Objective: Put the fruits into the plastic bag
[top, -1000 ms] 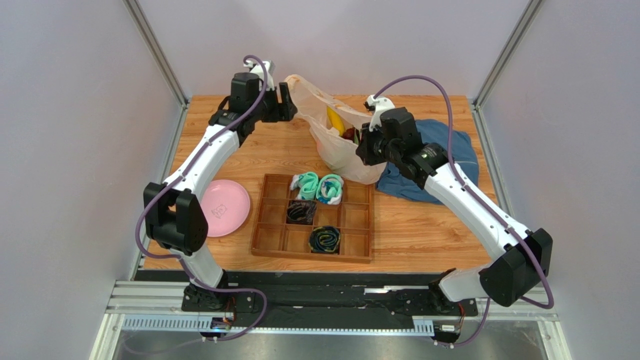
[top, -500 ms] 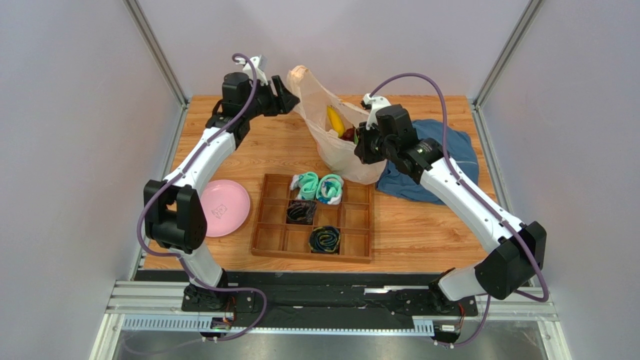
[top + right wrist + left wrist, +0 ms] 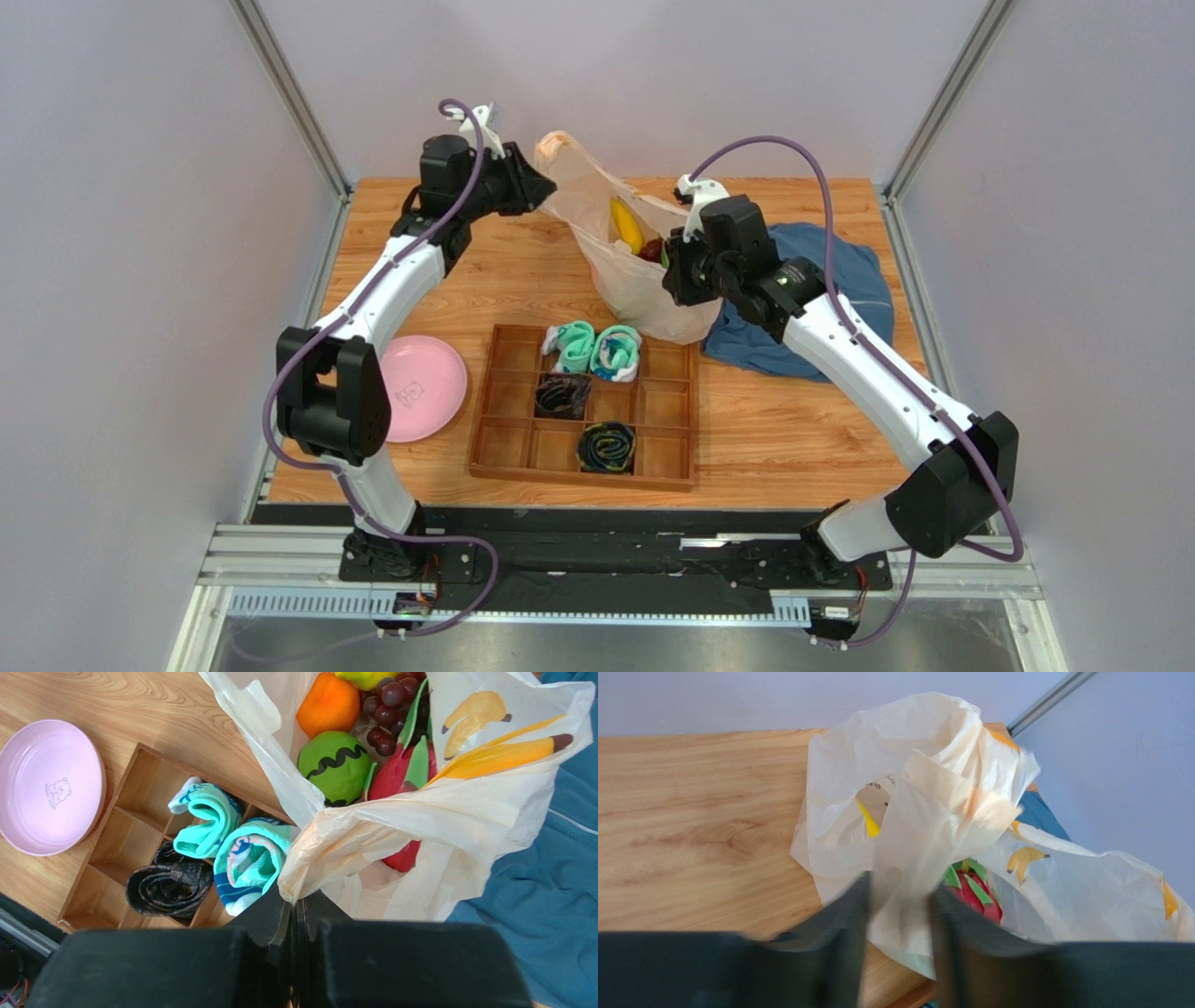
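Left gripper [image 3: 899, 897] closing on a handle of the plastic bag [image 3: 645, 301], upper centre; right gripper [image 3: 293, 906] clamped on its rim. Best held taut, level, retaining the fruits [image 3: 335, 757]

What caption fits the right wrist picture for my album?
The right hand pinches the plastic bag; orange, melon, grapes inside.

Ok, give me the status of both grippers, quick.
Left gripper: closing on the plastic bag, by its handle.
Right gripper: closed on the plastic bag's other edge.

two arms of white links [image 3: 372, 294] and black joints [image 3: 337, 406], each carrying a purple cable [image 3: 765, 139].
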`<state>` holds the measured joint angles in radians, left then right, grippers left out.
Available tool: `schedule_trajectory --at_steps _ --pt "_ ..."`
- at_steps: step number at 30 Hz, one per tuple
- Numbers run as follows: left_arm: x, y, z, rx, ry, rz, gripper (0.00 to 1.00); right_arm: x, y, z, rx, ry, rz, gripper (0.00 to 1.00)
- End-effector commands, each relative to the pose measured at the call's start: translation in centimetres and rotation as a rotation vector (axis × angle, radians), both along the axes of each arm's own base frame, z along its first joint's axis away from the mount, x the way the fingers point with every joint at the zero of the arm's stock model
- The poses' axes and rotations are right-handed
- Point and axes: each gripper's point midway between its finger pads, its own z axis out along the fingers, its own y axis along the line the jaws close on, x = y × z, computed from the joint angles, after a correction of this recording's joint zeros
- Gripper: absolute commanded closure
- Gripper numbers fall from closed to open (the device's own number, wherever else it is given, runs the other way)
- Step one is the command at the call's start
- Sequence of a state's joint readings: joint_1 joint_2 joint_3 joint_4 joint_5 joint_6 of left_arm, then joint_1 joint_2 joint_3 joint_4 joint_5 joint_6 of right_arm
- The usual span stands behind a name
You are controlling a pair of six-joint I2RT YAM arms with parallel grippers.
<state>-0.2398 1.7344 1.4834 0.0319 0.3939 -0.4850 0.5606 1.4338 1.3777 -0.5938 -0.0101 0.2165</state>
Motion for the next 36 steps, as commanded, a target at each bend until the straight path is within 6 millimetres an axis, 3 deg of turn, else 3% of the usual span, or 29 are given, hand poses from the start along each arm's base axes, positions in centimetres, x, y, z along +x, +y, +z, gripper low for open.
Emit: schedule_trajectory --at_steps 1,2,3,4,6,7,9,10,12,15,16,19,21,23,24,28,29,32,36 --pt "1.3 0.0 0.9 0.013 -0.027 0.013 0.77 1.5 -1.1 2.5 -0.025 -0.088 -0.069 0.97" --pt "1.5 0.0 1.1 0.010 -0.027 0.019 0.83 1.8 -1.4 2.8 -0.049 -0.106 -0.074 0.97" --pt "1.8 0.2 1.4 0.007 -0.034 0.036 0.97 2.6 -1.7 4.0 -0.058 -0.138 -0.091 0.98" --pt "2.0 0.3 2.8 -0.004 -0.061 0.046 1.00 3.4 -2.5 4.8 -0.078 -0.166 -0.128 0.98" --pt "2.4 0.5 4.9 -0.030 -0.099 0.069 1.00 4.7 -3.3 6.8 -0.101 -0.215 -0.158 1.00" --pt "2.3 0.6 7.6 -0.050 -0.148 0.076 1.00 5.8 -3.4 9.1 -0.094 -0.262 -0.184 1.00" --pt "1.9 1.2 10.8 -0.079 -0.204 0.113 1.00 6.6 -3.5 12.0 -0.098 -0.326 -0.184 1.00" --pt "0.8 1.6 14.0 -0.111 -0.264 0.126 1.00 7.2 -3.2 14.9 -0.069 -0.380 -0.190 1.00" --pt "-0.8 2.7 18.7 -0.152 -0.375 0.167 1.00 7.6 -3.0 17.2 -0.053 -0.429 -0.186 1.00" --pt "-2.6 3.6 22.9 -0.159 -0.472 0.186 1.00 8.3 -2.4 20.9 0.004 -0.525 -0.188 1.00" --pt "-2.8 3.7 23.2 -0.143 -0.485 0.181 1.00 8.6 -2.4 21.3 0.006 -0.544 -0.187 1.00" --pt "-2.4 4.0 21.8 -0.109 -0.451 0.178 1.00 9.9 -1.6 20.5 0.007 -0.556 -0.181 1.00" --pt "-2.5 5.2 20.1 -0.112 -0.409 0.202 1.00 11.0 -0.8 18.8 -0.023 -0.544 -0.152 1.00" --pt "-2.8 6.6 19.8 -0.121 -0.420 0.239 1.00 11.9 -0.1 17.9 -0.035 -0.554 -0.128 1.00" --pt "-2.9 7.0 18.7 -0.105 -0.403 0.247 1.00 12.5 0.5 16.0 -0.056 -0.530 -0.112 1.00" --pt "-2.8 7.7 13.6 -0.018 -0.304 0.218 1.00 14.4 1.7 13.1 -0.085 -0.499 -0.091 1.00" --pt "-3.1 8.1 12.0 -0.004 -0.276 0.229 1.00 14.6 1.9 12.8 -0.085 -0.487 -0.087 1.00" --pt "-3.7 9.2 10.2 0.026 -0.252 0.268 1.00 15.2 2.9 12.1 -0.075 -0.458 -0.062 1.00" --pt "-3.7 9.7 10.7 0.021 -0.258 0.276 1.00 15.4 3.0 13.5 -0.051 -0.476 -0.072 1.00"
